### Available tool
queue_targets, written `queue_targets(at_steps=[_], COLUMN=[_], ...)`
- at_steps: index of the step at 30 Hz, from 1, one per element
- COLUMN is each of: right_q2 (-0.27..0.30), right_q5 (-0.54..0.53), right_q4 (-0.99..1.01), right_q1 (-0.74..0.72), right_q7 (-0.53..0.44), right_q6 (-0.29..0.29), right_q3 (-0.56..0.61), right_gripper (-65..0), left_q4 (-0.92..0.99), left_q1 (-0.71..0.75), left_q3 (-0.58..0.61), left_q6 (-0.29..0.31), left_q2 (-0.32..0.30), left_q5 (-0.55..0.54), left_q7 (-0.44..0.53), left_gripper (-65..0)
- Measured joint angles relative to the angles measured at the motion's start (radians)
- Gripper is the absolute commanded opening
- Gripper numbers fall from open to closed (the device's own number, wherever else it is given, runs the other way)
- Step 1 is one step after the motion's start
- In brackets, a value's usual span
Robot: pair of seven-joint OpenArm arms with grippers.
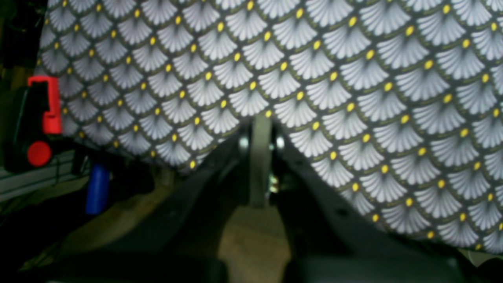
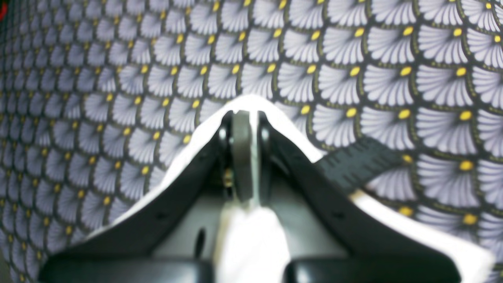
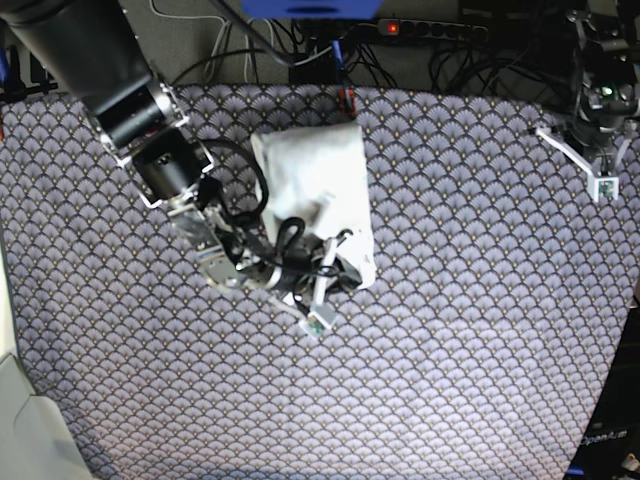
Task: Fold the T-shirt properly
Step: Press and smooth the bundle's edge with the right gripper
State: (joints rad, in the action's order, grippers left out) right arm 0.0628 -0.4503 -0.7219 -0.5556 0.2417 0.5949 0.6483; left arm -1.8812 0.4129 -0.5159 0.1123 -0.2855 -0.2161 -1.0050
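Observation:
The T-shirt [image 3: 315,175] lies folded into a white bundle on the patterned tablecloth, upper middle of the base view, plain white side up, a dark grey bit of the print showing at the edge. My right gripper [image 3: 342,258] is at the bundle's lower right corner. In the right wrist view the right gripper [image 2: 245,118] is shut on a fold of the white fabric [image 2: 251,239], which drapes around both fingers. My left gripper [image 3: 603,110] hangs at the far upper right, far from the shirt. In the left wrist view the left gripper [image 1: 261,127] is shut and empty over the cloth.
The scale-patterned tablecloth [image 3: 470,300] covers the whole table. A red clamp [image 1: 47,106] and a blue object [image 1: 97,188] sit past the table edge near the left gripper. Cables and a power strip [image 3: 420,30] lie behind the far edge.

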Motion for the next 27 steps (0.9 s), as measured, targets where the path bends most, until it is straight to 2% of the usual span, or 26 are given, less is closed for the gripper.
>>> queue_targets(at_steps=[6, 8, 10, 13, 15, 16, 20, 24, 27], right_q2=[0.01, 0.048, 0.093, 0.154, 0.194, 0.216, 0.28, 0.285, 0.289], right_q5=[0.011, 0.0, 0.013, 0.006, 0.0, 0.003, 0.001, 0.0, 0.004], right_q4=[-0.054, -0.163, -0.302, -0.499, -0.612, -0.671, -0.904, -1.043, -1.052], right_q1=[0.014, 0.034, 0.058, 0.103, 0.143, 0.175, 0.354, 0.539, 0.634], right_q7=[0.009, 0.034, 0.118, 0.19, 0.213, 0.235, 0.335, 0.334, 0.332], right_q6=[-0.005, -0.007, -0.016, -0.034, -0.095, -0.127, -0.124, -0.123, -0.123], right_q3=[0.027, 0.028, 0.026, 0.025, 0.015, 0.005, -0.106, -0.243, -0.264], right_gripper=[-63.9, -63.9, -63.9, -64.0, -64.0, -64.0, -64.0, -64.0, -64.0], left_q4=[0.0, 0.0, -0.001, -0.006, -0.024, -0.03, -0.031, -0.032, -0.031], left_q1=[0.008, 0.006, 0.008, 0.008, 0.008, 0.009, 0.013, 0.033, 0.026], left_q3=[0.0, 0.0, -0.001, -0.001, 0.0, -0.001, 0.0, 0.007, 0.007], left_q6=[0.001, 0.001, 0.001, 0.0, 0.001, 0.001, 0.001, 0.0, 0.001], left_q2=[-0.001, -0.004, -0.007, -0.006, -0.004, -0.004, 0.0, 0.003, 0.002], left_q5=[0.002, -0.001, 0.002, 0.002, -0.005, -0.005, -0.006, -0.005, -0.005], left_q7=[0.0, 0.0, 0.0, 0.0, 0.0, 0.0, 0.004, 0.003, 0.009], left_gripper=[-64.7, -64.7, -64.7, -64.7, -64.7, -64.7, -64.7, -64.7, -64.7])
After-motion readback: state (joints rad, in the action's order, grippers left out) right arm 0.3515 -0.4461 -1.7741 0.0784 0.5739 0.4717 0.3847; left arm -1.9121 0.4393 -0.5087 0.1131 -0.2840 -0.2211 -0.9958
